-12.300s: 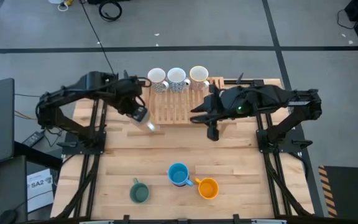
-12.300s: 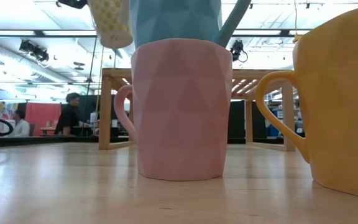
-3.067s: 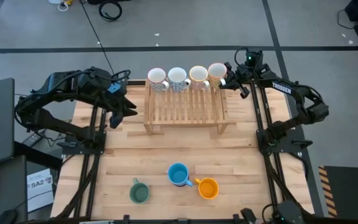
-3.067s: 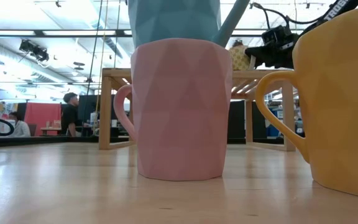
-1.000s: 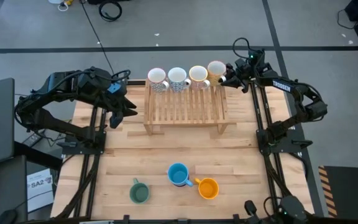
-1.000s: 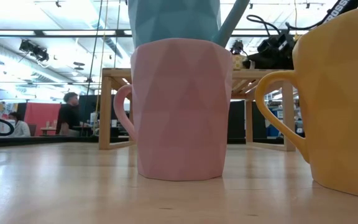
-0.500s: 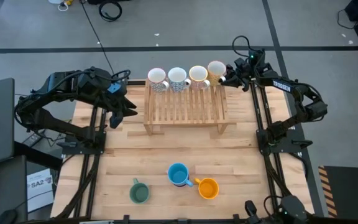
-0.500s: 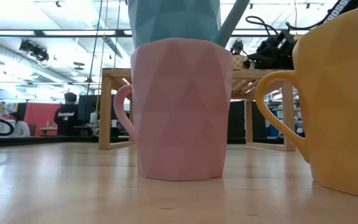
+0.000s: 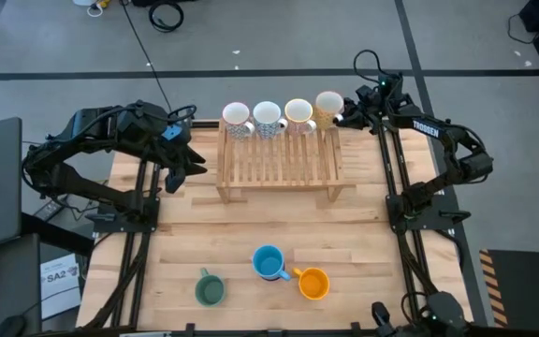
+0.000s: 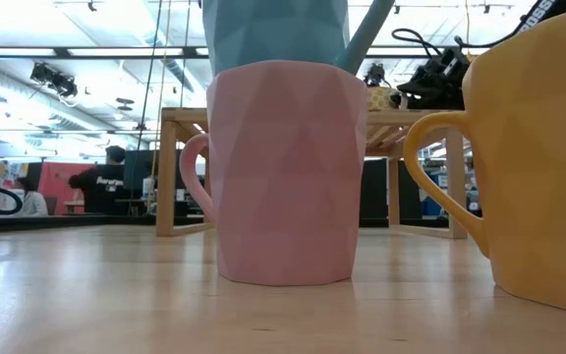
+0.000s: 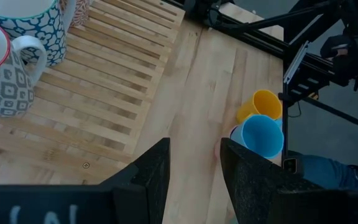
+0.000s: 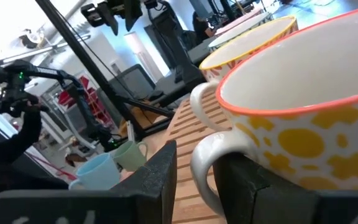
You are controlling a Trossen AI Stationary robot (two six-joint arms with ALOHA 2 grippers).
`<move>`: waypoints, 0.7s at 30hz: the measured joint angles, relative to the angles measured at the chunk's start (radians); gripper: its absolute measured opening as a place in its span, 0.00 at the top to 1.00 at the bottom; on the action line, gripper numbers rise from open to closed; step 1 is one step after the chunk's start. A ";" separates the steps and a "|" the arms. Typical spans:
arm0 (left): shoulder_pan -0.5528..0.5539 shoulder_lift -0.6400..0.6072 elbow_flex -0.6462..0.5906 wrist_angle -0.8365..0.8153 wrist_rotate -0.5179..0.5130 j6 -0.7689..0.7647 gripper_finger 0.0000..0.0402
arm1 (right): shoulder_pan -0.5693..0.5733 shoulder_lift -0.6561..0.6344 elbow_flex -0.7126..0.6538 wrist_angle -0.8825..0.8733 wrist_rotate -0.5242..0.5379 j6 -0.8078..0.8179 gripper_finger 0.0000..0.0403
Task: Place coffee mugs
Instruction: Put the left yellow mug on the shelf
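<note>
In the low view the orange mug (image 10: 538, 167) is cut off at the picture's right edge, and the pink mug (image 10: 285, 172) has the blue mug (image 10: 275, 34) stacked on top of it.

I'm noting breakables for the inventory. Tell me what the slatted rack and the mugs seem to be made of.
The slatted rack looks like pale unfinished wood: visible grain and separate slats. The yellow-dotted mug at the right gripper appears to be glazed ceramic, with a smooth glossy white inside and a painted rim. The pink mug looks matte and faceted, probably ceramic too, though its surface leaves that open.
</note>
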 joint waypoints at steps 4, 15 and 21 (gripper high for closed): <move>0.000 0.000 0.000 0.000 0.000 0.000 0.64 | 0.004 0.000 0.000 -0.022 -0.001 0.000 0.73; 0.000 0.000 0.000 0.000 0.000 0.000 0.64 | 0.028 0.000 0.001 -0.051 -0.002 -0.001 0.74; 0.000 0.000 0.000 0.000 0.000 0.000 0.64 | 0.028 0.000 0.001 -0.051 -0.002 0.000 0.74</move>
